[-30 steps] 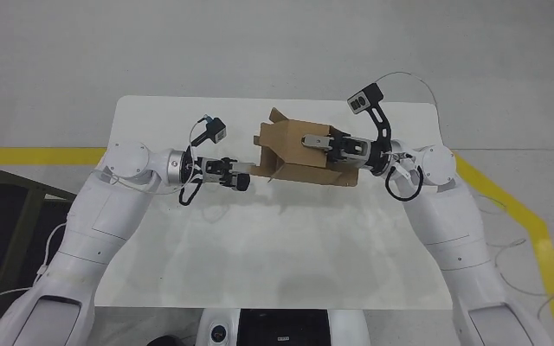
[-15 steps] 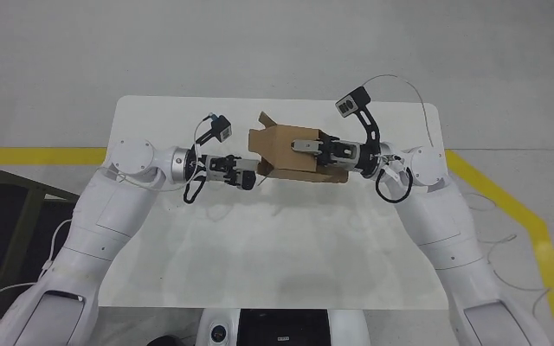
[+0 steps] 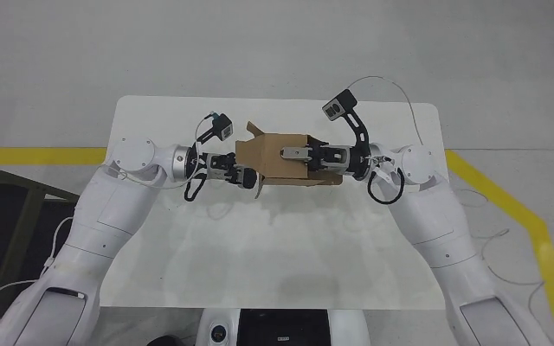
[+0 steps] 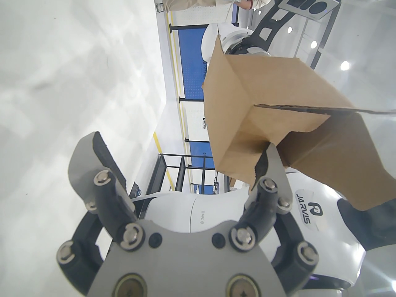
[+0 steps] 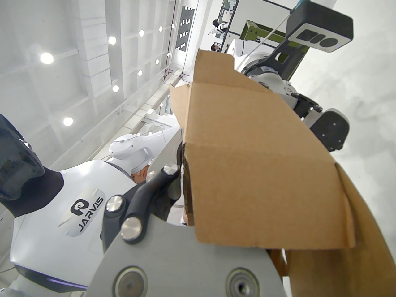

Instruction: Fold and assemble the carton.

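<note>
A brown cardboard carton (image 3: 275,158) is held above the white table (image 3: 260,251), its end flaps loose. My right gripper (image 3: 299,154) is shut on one of its walls, one finger lying across the top panel. In the right wrist view the carton (image 5: 253,168) covers most of that gripper; one dark finger (image 5: 154,183) shows beside the cardboard edge. My left gripper (image 3: 245,176) is open at the carton's other end. In the left wrist view its fingers stand wide apart, and one fingertip (image 4: 272,159) touches the carton's (image 4: 263,100) lower corner flap.
Both arms meet over the far half of the table, and the near half of the table is bare. A yellow floor line (image 3: 52,156) runs past both sides of the table. The table's far edge (image 3: 277,99) is close behind the carton.
My right gripper has carried the carton leftward toward the left gripper. The left gripper has shifted slightly right and now meets the carton's end.
</note>
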Controlling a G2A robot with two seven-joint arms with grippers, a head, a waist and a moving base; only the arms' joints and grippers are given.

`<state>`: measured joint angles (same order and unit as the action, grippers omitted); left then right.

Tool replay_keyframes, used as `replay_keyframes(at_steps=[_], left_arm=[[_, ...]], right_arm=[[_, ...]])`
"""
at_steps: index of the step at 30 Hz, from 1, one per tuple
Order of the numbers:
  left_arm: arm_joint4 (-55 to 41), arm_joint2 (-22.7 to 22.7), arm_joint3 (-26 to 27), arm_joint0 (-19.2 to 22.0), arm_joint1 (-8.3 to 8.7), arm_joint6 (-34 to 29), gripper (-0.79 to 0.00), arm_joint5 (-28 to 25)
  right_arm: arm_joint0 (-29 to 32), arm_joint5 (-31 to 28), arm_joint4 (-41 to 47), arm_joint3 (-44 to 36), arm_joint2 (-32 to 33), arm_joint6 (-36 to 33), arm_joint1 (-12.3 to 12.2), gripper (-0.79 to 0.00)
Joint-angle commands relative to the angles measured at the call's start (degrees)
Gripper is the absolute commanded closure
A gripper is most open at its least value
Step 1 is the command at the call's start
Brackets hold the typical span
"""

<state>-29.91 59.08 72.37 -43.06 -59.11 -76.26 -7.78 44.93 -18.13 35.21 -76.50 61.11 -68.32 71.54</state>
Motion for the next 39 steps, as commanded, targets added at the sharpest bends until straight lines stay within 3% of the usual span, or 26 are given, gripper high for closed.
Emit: replay_keyframes(at_steps=[1,23,39], left_arm=[[-0.02,-0.07,-0.11,0.11,-0.05,-0.02,-0.785,-0.03],[0.05,0.17,-1.13,0.4,-0.33,0.36,-0.785,0.55],[3.5,1.11,0.72,-2.02,0.3,0.43,-0.785,0.89]], right_arm=[[-0.18,-0.09,-0.01,0.25,-0.09,-0.02,0.05,0.0],[-0.06,-0.16,-0.36,0.2,0.27,-0.08,0.06,0.0],[0.11,-1.4,-2.96,1.73,2.97,7.52,-0.18,0.0]])
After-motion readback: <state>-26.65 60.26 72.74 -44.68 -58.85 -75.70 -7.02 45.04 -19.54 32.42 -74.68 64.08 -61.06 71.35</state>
